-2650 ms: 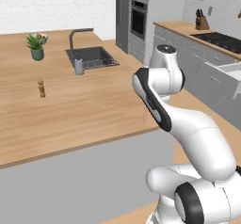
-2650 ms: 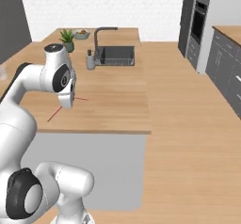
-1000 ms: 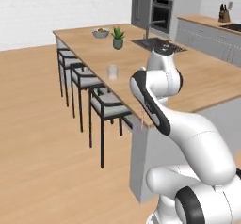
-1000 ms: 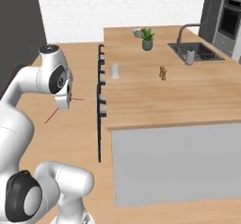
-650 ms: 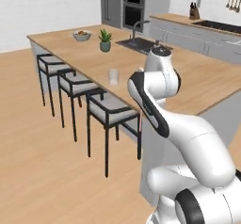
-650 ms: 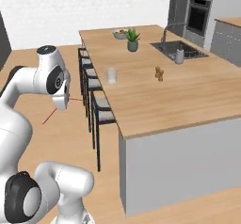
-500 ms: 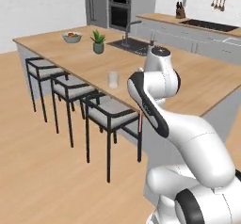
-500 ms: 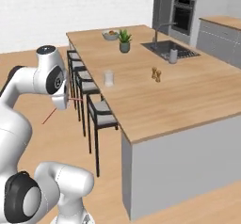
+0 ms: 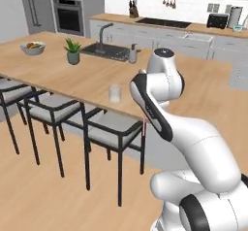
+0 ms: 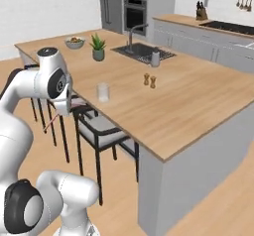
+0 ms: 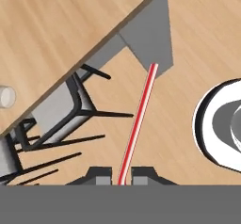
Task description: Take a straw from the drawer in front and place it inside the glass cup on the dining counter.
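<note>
- Swinging round with the base, both base cameras have changed their outlook since the earlier pictures: the dining counter has slid across the views and its stool side now faces the robot, while the arm's pose looks much the same, so the shift is the cameras', not the things'.
- Between the two dark finger tips of the gripper the straw is pinched partway along; the jaws are closed on it, and the stick lies crosswise to the hand's line of sight.
- Held partway along like this, the straw must be tipped upright before it can be lowered into a cup.
- From the gripper, the glass cup stands ahead and lower, upright on the counter top near the stool-side edge, well apart from the straw's tip.
- Folded close to its own body, the arm keeps the hand high, above the counter top and pointing down at the floor beside the stools.
- Delivery is already begun; the hand is above the cup's rim.
</note>
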